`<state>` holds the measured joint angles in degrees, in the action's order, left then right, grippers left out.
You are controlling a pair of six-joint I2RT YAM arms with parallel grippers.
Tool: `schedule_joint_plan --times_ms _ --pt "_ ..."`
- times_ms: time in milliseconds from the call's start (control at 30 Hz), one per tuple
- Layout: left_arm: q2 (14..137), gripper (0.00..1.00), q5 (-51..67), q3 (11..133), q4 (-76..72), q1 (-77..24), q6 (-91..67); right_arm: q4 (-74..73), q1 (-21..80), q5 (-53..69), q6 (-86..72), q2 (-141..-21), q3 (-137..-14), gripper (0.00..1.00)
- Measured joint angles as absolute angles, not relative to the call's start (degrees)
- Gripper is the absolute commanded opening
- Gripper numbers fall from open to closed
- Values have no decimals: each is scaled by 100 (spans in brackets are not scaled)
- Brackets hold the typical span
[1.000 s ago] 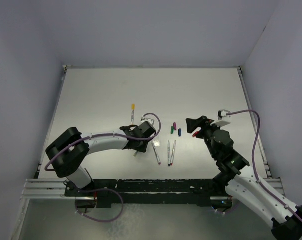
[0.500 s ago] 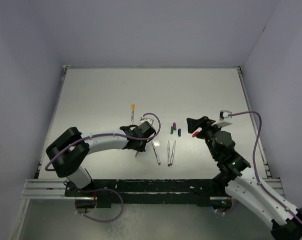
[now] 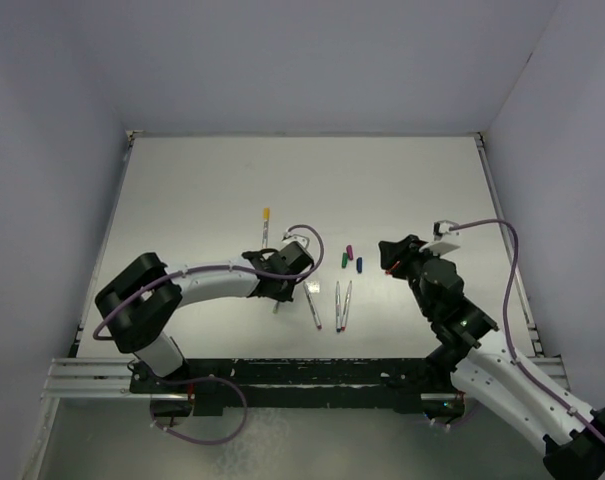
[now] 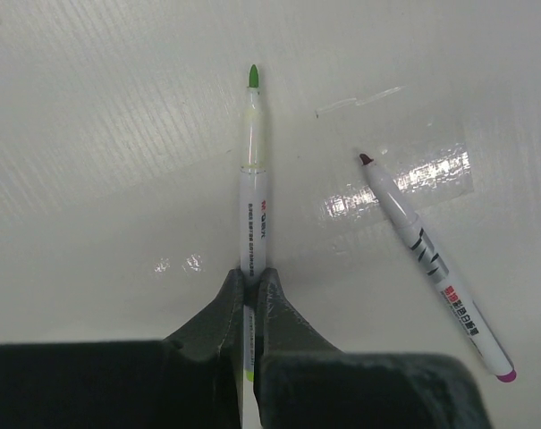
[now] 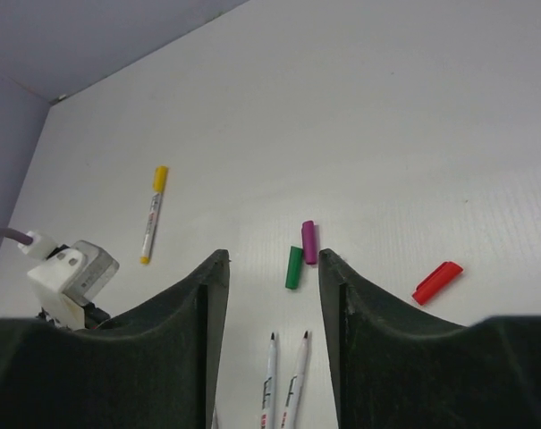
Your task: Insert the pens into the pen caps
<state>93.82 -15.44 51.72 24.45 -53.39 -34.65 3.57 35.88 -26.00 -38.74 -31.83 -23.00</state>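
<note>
1. The green-tipped pen (image 4: 254, 179) sits pinched between the left gripper's (image 4: 250, 279) two dark fingers (image 4: 225, 308), which are closed on the rear part of its barrel. The front part juts out ahead of the fingertips.
2. In the wrist view its long axis runs straight along the gripper's own line, green tip leading away from the fingers.
3. From above, the left gripper (image 3: 272, 284) covers most of this pen. Only a short pale stretch (image 3: 276, 305) shows on its near side, left of the loose pens. I cannot tell whether the pen touches the table (image 3: 202, 190).
4. Just right of it lies a pen with a magenta end (image 4: 431, 264), slanted, dark tip towards the far side, apart from the held pen.
5. Two more pens (image 5: 283, 380) lie side by side near the bottom edge, cut off there, tips pointing far.
6. The right gripper (image 5: 272, 257) has its jaws about half open and closing, with nothing between them.
7. Seen through that gap are the green cap (image 5: 293, 267) and the magenta cap (image 5: 309, 242), touching end to side.
8. The red cap (image 5: 436, 281) lies to the right, outside the jaws.
9. The blue cap (image 3: 359, 264) shows only from above.
10. The yellow-capped pen (image 5: 152, 214) lies far left, its cap at the far end.
</note>
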Motion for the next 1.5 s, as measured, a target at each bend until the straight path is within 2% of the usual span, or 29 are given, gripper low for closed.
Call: schedule_joint_plan --times_ms 167,267,500,600,967,1267,1500 --pt "9083 0 -1492 5041 2547 -5336 -3454 320 3588 -2609 -3736 -3557 -2344 36" --pt "8506 0 -1503 5033 2650 -5339 -3406 285 3588 -2602 -3634 -3905 -2475 30" --pt "7070 0 -1511 5041 2561 -5339 -3306 370 3588 -2394 -3492 -4974 -2799 30" --pt "6908 0 -1457 4950 2403 -5339 -3275 449 3588 -2171 -3483 -5448 -2871 25" --pt "6386 0 -1164 4066 1865 -5341 -3293 755 3588 -1365 -3505 -7286 -3509 19" --pt "6357 0 -923 3885 1518 -5343 -3293 1020 3588 -1173 -3756 -7822 -3538 23" --pt "6466 0 -764 3789 1334 -5343 -3336 978 3588 -1135 -3854 -8259 -3658 30"
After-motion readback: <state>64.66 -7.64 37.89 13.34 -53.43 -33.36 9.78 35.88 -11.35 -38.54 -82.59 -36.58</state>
